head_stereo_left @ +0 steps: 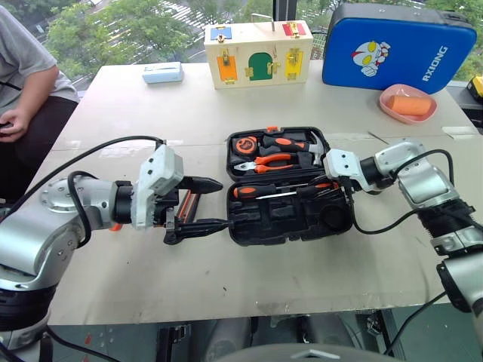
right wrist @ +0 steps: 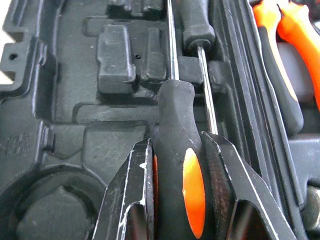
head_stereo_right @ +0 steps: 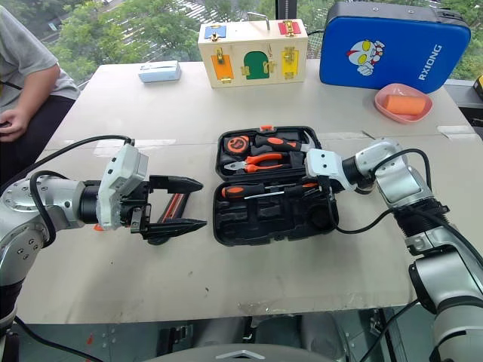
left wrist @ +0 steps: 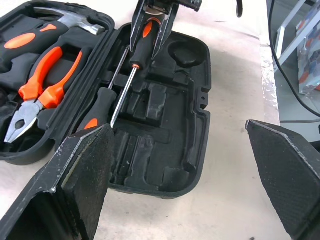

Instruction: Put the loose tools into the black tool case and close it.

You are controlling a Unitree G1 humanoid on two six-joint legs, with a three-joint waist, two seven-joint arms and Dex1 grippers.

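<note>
The right gripper (right wrist: 175, 170) pinches the black-and-orange handle of a long screwdriver (right wrist: 176, 125), a finger on either side, with the shaft running away from it along the case. That grip on the handle leaves the shaft free to drop into its groove, which looks like the reason for taking it there. Seen from the head, this gripper (head_stereo_left: 332, 181) sits at about 3 o'clock of the black tool case (head_stereo_left: 290, 219), reaching in over its right end, so the tool comes in lengthwise along the hinge line.

A second screwdriver (left wrist: 102, 102) lies alongside, pointing the opposite way, its handle toward the case's left end. The pair seem meant to nest head to tail in the near half.

The case lies open and flat on the table (head_stereo_left: 226, 279). Its far half, at 12 o'clock, holds the pliers (head_stereo_left: 272, 160), the hammer (left wrist: 75, 20) and an orange tape measure (head_stereo_left: 245, 143). The near half shows mostly empty moulded recesses, including a round well (head_stereo_left: 332, 217) at its right end, probably for the tape roll.

The left gripper (head_stereo_left: 198, 207) hovers with fingers spread wide at roughly 9 o'clock of the case, just beside its left edge and apart from it. Between and behind its fingers an orange-and-black object (head_stereo_right: 175, 205) rests on the table, likely another loose tool awaiting pickup.
</note>
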